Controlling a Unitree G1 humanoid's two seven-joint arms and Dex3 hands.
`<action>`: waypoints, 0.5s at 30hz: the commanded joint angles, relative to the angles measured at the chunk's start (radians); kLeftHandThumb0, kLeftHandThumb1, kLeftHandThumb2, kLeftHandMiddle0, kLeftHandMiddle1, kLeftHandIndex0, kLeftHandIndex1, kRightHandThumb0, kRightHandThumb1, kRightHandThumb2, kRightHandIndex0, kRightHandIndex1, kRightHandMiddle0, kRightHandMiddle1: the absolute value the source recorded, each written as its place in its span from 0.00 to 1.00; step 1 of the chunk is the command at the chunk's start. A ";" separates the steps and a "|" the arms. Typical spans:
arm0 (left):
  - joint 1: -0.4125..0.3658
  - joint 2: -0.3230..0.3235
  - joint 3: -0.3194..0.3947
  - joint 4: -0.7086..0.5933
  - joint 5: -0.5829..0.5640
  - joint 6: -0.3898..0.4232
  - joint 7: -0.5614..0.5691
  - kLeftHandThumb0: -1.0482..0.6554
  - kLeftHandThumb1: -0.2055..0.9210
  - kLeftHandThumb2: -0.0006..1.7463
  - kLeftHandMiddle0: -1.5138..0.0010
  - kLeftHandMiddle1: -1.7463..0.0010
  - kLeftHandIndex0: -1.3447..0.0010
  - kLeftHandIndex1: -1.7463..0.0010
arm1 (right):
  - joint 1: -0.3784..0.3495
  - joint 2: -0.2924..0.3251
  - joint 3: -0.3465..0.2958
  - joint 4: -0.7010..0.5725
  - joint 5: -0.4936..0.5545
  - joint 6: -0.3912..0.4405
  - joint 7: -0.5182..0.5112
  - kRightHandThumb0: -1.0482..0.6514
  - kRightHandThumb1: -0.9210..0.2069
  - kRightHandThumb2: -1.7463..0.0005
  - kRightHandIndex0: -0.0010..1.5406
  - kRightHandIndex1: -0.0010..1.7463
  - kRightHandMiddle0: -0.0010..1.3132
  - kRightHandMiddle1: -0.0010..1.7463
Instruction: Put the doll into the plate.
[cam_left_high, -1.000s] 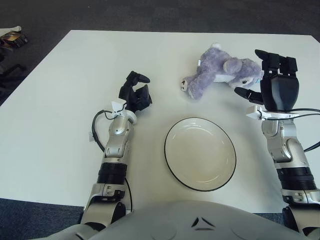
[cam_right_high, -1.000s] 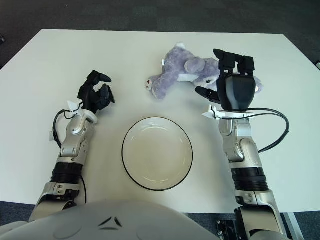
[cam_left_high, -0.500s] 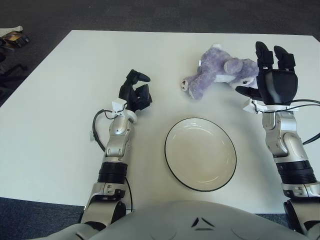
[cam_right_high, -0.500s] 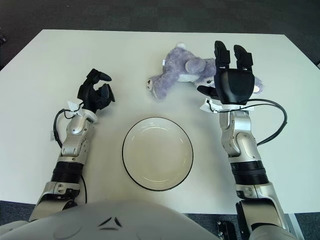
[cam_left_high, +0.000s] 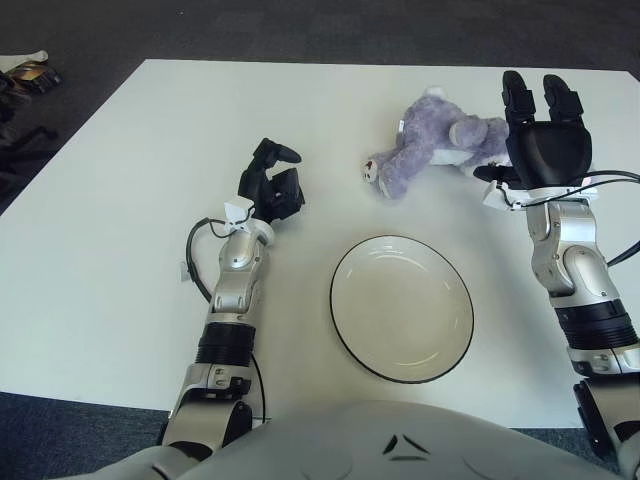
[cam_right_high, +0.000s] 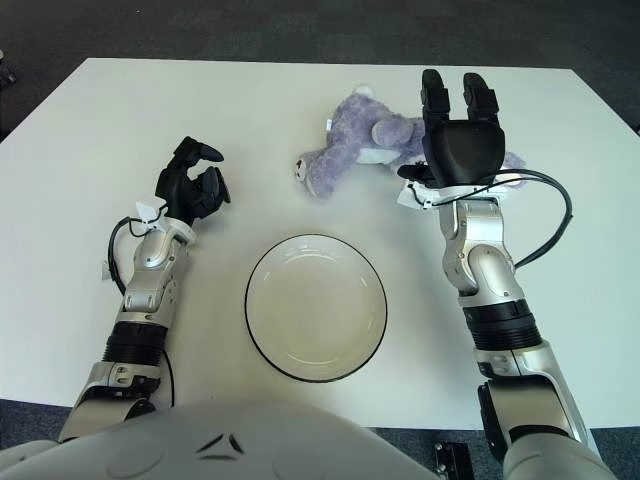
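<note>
Right hand (cam_right_high: 461, 150) is spread wide, fingers (cam_right_high: 435, 92) pointing up, holding nothing, right over the head end of the purple doll (cam_left_high: 432, 143). Doll's lying on its side on the white table (cam_left_high: 120, 200), just beyond the empty plate (cam_left_high: 401, 307). Left hand (cam_left_high: 271, 188) sits curled left of the plate.

Doll (cam_right_high: 365, 140): right end, head side, covered by the right hand (cam_right_high: 462, 150), so contact between hand and plush cannot be told. Tabletop (cam_left_high: 120, 230): near edge hidden behind the robot's torso, right corner cut off by the frame. Small item (cam_left_high: 25, 72) on the floor at upper left: cropped, unidentifiable.
</note>
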 joint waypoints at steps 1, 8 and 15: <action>0.054 -0.008 -0.002 0.030 0.009 0.013 0.015 0.39 0.77 0.50 0.26 0.00 0.74 0.00 | -0.023 -0.026 0.025 -0.015 -0.043 0.007 0.027 0.05 0.22 0.73 0.05 0.02 0.00 0.00; 0.054 -0.010 -0.001 0.024 0.001 0.035 0.014 0.39 0.77 0.50 0.25 0.00 0.74 0.00 | -0.057 -0.036 0.055 -0.016 -0.073 0.008 0.115 0.03 0.15 0.78 0.04 0.01 0.00 0.00; 0.055 -0.011 -0.001 0.015 -0.001 0.052 0.012 0.39 0.77 0.50 0.25 0.00 0.74 0.00 | -0.101 -0.038 0.065 0.022 -0.020 -0.033 0.165 0.03 0.14 0.80 0.05 0.01 0.00 0.00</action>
